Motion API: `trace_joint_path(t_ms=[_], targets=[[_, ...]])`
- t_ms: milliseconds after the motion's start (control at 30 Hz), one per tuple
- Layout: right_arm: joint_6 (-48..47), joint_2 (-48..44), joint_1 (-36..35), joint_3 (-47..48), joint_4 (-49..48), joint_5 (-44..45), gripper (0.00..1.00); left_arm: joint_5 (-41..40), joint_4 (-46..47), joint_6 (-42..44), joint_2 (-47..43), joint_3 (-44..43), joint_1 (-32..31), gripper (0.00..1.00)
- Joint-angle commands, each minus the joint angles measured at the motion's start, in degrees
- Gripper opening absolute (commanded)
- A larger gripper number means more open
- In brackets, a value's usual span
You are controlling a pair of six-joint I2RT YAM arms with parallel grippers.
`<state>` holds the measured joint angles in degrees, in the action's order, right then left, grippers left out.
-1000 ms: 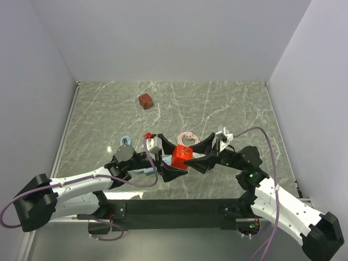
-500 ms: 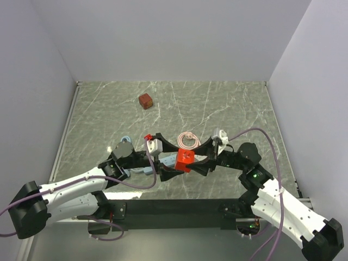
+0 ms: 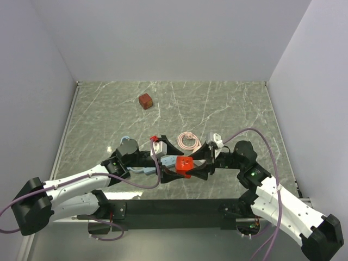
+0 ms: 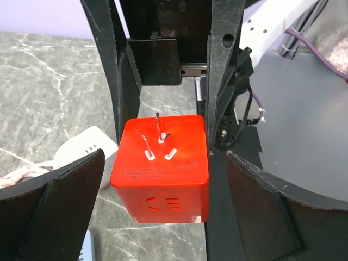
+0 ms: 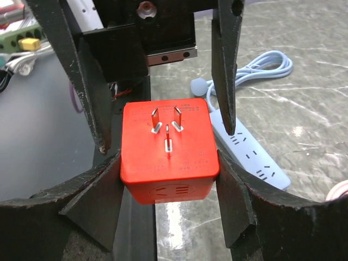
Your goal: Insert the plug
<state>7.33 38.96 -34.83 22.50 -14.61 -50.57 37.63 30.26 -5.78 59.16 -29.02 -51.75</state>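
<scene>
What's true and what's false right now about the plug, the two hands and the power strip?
1. The right hand grips the red plug by two sides. True.
2. The left hand is clamped on the plug. False: it is open, clear of the plug's sides.
3. The plug sits in the power strip. False: its prongs show bare, in no socket.
4. The brown cube lies far from both hands. True.

A grey-green stone-look worktop [image 3: 228, 103] with thin white veins fills the middle of the frame. Plain pale walls [image 3: 168, 38] stand at the top, left and right. Soft, even light.
</scene>
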Motion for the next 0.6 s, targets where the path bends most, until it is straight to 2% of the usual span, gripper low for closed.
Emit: trace_joint_path(t_ms=[0, 367, 467, 567], targets=[[-2.23, 0.24, 0.38, 3.34, -1.74, -3.22, 0.00, 3.50, -0.55, 2.52, 0.17, -2.19, 0.24, 1.00], [-3.11, 0.33, 0.11, 3.60, -1.65, -5.77, 0.00, 6.58, 0.32, 2.18, 4.38, -3.15, 0.15, 0.99], [-3.46, 0.33, -0.06, 3.86, -0.95, -5.95, 0.00, 7.02, 1.02, 1.65, 5.00, -3.24, 0.15, 0.94], [-4.69, 1.47, -0.50, 4.39, 0.19, -6.82, 0.00, 8.51, 1.38, 1.30, 5.88, -3.77, 0.24, 0.77]])
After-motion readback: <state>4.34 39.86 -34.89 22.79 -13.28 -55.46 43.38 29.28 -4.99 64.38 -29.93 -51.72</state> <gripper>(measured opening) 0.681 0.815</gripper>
